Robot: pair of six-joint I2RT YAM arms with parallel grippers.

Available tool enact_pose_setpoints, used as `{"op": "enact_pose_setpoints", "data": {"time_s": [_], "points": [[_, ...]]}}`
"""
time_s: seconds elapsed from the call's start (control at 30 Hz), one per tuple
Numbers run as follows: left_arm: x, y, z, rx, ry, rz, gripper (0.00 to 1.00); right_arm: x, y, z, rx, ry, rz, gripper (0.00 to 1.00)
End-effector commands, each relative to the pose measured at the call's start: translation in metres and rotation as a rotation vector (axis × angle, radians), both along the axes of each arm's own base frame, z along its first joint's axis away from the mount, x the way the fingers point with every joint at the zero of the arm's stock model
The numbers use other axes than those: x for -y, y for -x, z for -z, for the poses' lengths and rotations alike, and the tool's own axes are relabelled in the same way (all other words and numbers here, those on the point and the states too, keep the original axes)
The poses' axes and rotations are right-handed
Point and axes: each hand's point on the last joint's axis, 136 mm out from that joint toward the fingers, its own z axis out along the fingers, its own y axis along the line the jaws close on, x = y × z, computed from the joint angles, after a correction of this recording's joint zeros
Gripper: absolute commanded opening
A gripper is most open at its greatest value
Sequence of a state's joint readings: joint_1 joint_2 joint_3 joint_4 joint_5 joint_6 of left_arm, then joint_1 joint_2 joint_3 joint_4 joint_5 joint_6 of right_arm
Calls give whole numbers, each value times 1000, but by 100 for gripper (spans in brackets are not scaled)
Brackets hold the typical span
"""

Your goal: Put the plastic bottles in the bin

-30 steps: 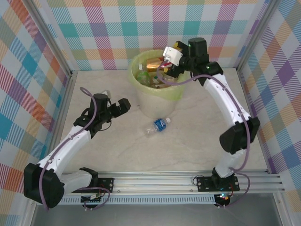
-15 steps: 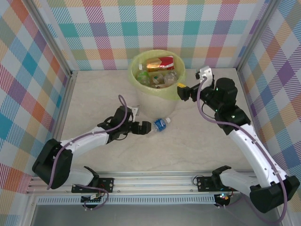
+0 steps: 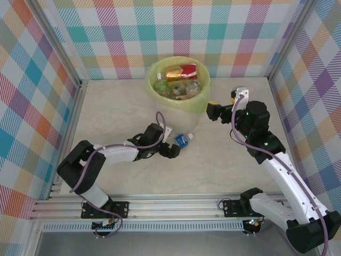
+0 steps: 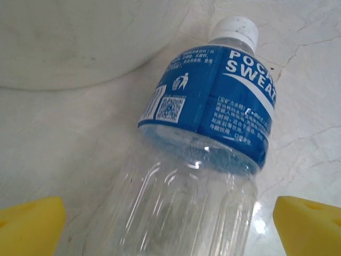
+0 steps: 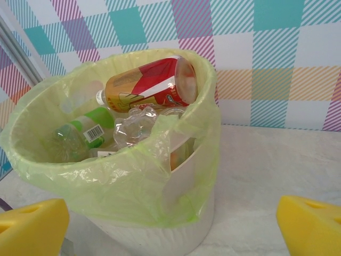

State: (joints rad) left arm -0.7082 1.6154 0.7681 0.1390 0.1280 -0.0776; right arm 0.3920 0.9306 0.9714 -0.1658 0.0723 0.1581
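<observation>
One loose Pocari Sweat bottle [image 4: 213,117] lies flat just ahead of the left gripper [image 3: 170,151], base between its spread jaws, long axis running away, cap farthest. Bin [image 3: 176,114] just beyond. Right gripper [image 3: 214,111], spread and empty, is farther off.

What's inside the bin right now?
Inside the bin: a red-and-gold labelled bottle lying on top, a green-labelled bottle and a crumpled clear bottle beside it. Whatever lies beneath these is covered and can't be made out.
</observation>
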Motion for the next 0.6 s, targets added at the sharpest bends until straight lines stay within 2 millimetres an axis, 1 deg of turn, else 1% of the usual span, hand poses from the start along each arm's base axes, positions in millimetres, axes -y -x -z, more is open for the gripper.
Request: {"op": "enact_pose_setpoints", "data": {"time_s": [0.0, 0.1, 0.27, 0.47, 0.57], "points": [[17, -14, -9, 110, -23, 36, 100, 5, 0, -8, 24, -16, 26, 100], [25, -10, -1, 130, -63, 82, 100, 6, 0, -6, 20, -19, 30, 100], [32, -1, 13, 137, -130, 137, 97, 3, -1, 9, -16, -62, 25, 100], [28, 1, 14, 142, -174, 91, 84, 7, 6, 27, -56, -82, 45, 100], [28, 3, 14, 137, -176, 75, 75, 10, 8, 31, -60, -81, 56, 100]]}}
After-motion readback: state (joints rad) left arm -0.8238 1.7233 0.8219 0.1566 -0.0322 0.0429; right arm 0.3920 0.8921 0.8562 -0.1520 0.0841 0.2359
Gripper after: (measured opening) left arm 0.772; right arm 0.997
